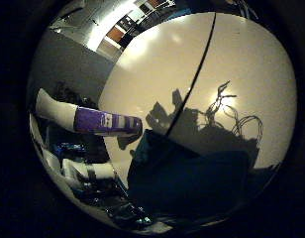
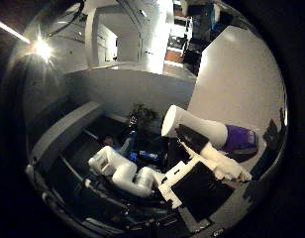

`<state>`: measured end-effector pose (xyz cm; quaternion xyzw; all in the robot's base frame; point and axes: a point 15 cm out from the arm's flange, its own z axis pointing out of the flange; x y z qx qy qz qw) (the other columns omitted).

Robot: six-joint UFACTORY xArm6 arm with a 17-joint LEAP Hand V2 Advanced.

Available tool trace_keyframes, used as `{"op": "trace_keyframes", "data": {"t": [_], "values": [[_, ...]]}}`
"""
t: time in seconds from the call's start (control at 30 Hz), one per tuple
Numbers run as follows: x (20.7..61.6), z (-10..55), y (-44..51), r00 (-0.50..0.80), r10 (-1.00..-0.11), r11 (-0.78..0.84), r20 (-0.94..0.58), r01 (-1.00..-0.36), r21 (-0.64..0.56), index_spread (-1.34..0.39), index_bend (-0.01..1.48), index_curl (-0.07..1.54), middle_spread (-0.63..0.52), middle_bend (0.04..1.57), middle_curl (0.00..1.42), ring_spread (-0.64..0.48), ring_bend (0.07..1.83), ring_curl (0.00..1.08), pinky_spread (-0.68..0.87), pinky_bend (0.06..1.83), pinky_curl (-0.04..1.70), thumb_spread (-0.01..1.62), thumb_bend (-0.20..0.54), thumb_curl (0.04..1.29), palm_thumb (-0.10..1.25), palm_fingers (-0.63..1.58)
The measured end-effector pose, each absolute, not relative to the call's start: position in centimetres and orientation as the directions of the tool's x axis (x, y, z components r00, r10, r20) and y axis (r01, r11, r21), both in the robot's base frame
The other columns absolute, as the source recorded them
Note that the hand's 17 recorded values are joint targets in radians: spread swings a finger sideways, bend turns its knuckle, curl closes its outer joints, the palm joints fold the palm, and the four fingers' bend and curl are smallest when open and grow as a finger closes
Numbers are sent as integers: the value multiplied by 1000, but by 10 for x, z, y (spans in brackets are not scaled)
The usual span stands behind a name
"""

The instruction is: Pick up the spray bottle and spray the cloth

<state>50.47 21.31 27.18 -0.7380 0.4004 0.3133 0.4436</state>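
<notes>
The spray bottle is white with a purple label. It stands upright close to my palm, and it also shows in the little finger side view. My right hand has its white and black fingers curled, and one finger lies against the bottle's side. The bottle stands on the table. A dark blue cloth lies on the beige table below the hand. The shadow of the hand and bottle falls on the table beside the cloth.
A dark seam runs across the table top. The table's edge passes beside the bottle. Beyond it are a grey wall, a grey box-like unit and bright ceiling lights.
</notes>
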Motion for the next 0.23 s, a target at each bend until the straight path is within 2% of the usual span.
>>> {"op": "trace_keyframes", "data": {"t": [0.23], "values": [[504,309,159,508,-381,-242,-772,-861,-447,-306,166,311,-46,393,394,-54,716,326,250,549,419,931,-27,383,792,217]]}}
